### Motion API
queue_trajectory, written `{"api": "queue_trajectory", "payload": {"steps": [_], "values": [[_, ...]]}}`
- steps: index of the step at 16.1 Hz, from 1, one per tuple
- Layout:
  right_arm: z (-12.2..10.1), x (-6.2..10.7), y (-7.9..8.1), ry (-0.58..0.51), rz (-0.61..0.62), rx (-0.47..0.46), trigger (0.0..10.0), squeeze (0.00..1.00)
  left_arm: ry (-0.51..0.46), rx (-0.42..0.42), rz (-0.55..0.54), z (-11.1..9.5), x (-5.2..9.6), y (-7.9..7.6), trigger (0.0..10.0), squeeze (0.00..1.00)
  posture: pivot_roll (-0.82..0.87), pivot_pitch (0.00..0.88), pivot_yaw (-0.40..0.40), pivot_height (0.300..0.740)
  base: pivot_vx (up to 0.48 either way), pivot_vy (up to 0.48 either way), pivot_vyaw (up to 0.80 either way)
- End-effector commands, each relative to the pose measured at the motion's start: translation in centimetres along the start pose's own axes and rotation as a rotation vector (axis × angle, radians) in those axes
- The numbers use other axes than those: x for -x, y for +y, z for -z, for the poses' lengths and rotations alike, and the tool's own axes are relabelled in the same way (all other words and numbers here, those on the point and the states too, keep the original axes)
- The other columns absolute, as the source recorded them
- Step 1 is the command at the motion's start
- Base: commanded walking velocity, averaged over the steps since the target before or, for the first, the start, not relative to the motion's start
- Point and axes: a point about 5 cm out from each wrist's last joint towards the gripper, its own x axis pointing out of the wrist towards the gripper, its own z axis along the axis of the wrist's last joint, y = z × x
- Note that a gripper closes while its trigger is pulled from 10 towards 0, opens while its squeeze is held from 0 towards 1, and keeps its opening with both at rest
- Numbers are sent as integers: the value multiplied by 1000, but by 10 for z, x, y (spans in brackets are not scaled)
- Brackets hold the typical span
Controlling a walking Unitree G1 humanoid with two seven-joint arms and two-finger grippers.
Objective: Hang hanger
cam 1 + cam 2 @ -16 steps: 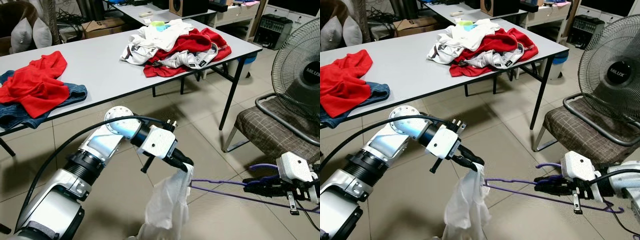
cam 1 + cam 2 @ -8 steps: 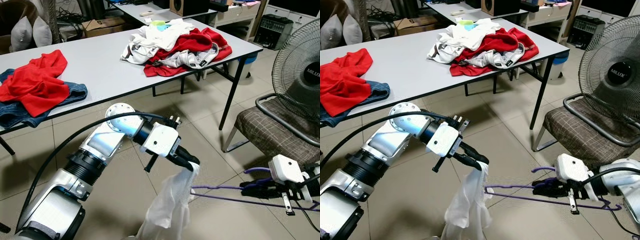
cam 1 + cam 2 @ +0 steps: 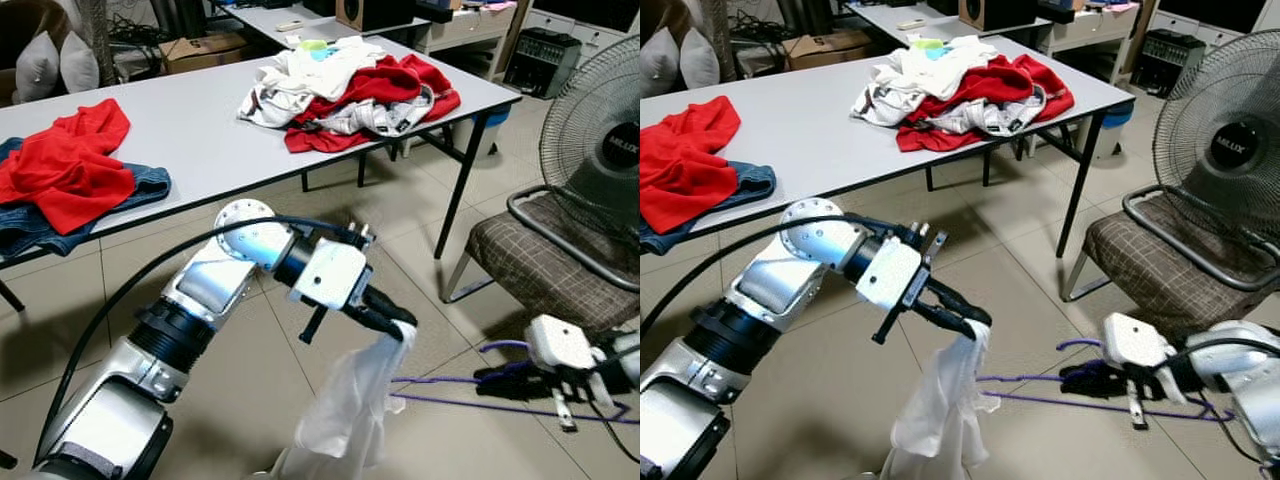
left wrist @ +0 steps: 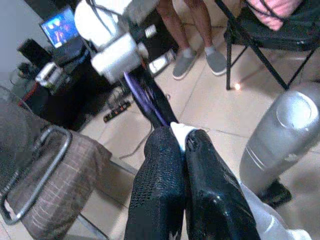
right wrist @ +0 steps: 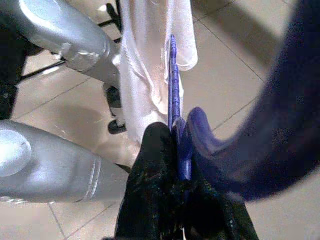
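Left gripper (image 3: pixel 400 325) clenched on a white cloth (image 3: pixel 345 410), which hangs toward the floor. Right gripper (image 3: pixel 1080 378) grasps a purple hanger (image 3: pixel 1040 400), tip touching the cloth.

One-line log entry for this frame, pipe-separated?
step: hanger into garment | left gripper: shut on white garment, hanging above floor | right gripper: shut on purple hanger, tip at garment | table: clothes piles untouched

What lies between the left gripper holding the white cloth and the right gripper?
In the right eye view, the purple hanger spans the gap from the white cloth in the left gripper to the right gripper, above bare tiled floor.
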Motion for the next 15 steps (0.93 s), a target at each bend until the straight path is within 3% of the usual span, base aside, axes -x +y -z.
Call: {"api": "queue_trajectory", "payload": {"steps": [1, 4, 6, 10, 15], "values": [[-1, -4, -6, 21, 38, 21, 10000, 0, -51, -64, -57, -19, 6, 11, 10000, 0, -89, 24, 24, 740, 0, 0, 0], [1, -6, -12, 41, 91, 29, 10000, 0, -57, -55, -73, -20, 7, 12, 10000, 0, -87, 23, 22, 740, 0, 0, 0], [-3, -2, -13, -9, 112, 22, 10000, 0, -2, -49, -90, -11, 11, 13, 10000, 0, -85, 22, 23, 740, 0, 0, 0], [-19, 14, -1, -142, 77, 9, 10000, 0, 116, -37, -164, 4, 18, 21, 10000, 0, -86, 22, 25, 740, 0, 0, 0], [-39, 29, 10, -235, 67, -15, 10000, 0, 174, -25, -187, 12, 23, 26, 10000, 0, -93, 22, 34, 740, 0, 0, 0]]}}
